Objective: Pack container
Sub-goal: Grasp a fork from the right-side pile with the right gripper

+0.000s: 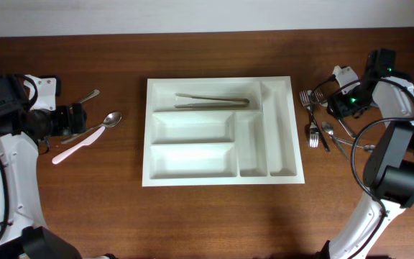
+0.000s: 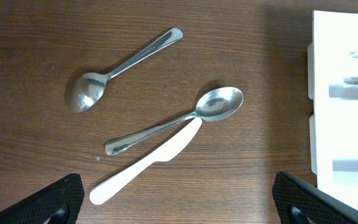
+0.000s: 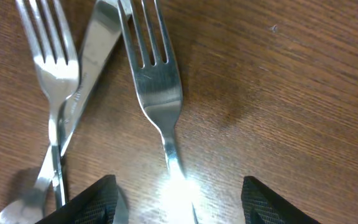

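Observation:
The white five-compartment container (image 1: pixel 221 131) sits mid-table; its top long compartment holds a pair of metal tongs (image 1: pixel 212 101), and its edge shows in the left wrist view (image 2: pixel 347 93). Left of it lie two metal spoons (image 2: pixel 176 119) (image 2: pixel 117 62) and a white plastic knife (image 2: pixel 146 162). My left gripper (image 2: pixel 176 202) is open high above the table. Right of the container lie forks (image 3: pixel 154 81) (image 3: pixel 51 68) and a metal knife (image 3: pixel 95 50). My right gripper (image 3: pixel 179 199) is open, low over one fork's handle, straddling it.
The cutlery pile at the right (image 1: pixel 320 126) lies between the container and my right arm. A spoon bowl (image 3: pixel 14 208) shows at the lower left of the right wrist view. Bright glare lies on the wood between the right fingers.

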{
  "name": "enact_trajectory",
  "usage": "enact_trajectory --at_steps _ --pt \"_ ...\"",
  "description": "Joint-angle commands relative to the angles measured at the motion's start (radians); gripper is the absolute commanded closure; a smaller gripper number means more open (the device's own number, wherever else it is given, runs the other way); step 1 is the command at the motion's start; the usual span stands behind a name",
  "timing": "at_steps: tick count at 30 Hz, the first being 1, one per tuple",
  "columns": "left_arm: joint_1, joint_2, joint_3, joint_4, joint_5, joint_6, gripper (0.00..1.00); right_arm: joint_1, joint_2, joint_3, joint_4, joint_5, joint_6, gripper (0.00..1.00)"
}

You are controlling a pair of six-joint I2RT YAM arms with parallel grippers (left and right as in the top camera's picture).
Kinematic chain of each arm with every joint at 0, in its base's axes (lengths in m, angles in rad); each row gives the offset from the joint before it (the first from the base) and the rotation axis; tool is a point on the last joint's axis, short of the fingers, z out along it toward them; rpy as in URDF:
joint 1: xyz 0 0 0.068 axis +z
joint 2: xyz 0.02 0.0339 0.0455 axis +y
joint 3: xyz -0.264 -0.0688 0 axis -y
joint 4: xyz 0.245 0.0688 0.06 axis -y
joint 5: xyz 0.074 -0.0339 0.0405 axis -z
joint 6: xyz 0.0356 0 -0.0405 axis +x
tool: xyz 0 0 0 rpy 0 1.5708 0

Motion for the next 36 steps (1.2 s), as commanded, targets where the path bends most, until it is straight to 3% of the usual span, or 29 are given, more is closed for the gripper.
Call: enact_trajectory --at_steps 1,8,13,19,23,36 --pt "0.003 0.007 0.019 -0.001 0.014 0.012 0.01 0.000 0.053 0.016 0.003 0.005 -0.010 0.36" --pt "0.003 0.007 0.019 -0.001 0.014 0.012 0.01 0.000 0.078 0.015 0.021 0.002 -0.006 0.40" --pt "0.003 0.007 0.019 -0.001 0.014 0.012 0.01 0.000 0.080 0.015 0.028 0.000 -0.005 0.61" --pt "0.003 0.007 0.019 -0.001 0.014 0.012 0.01 0.000 0.089 0.015 0.032 -0.007 0.048 0.77" --pt "0.003 0.007 0.019 -0.001 0.014 0.012 0.01 0.000 0.089 0.015 0.031 -0.006 0.059 0.96" --pt "0.003 0.007 0.019 -0.001 0.014 0.012 0.01 0.000 0.050 0.102 0.011 -0.007 0.225 0.96"
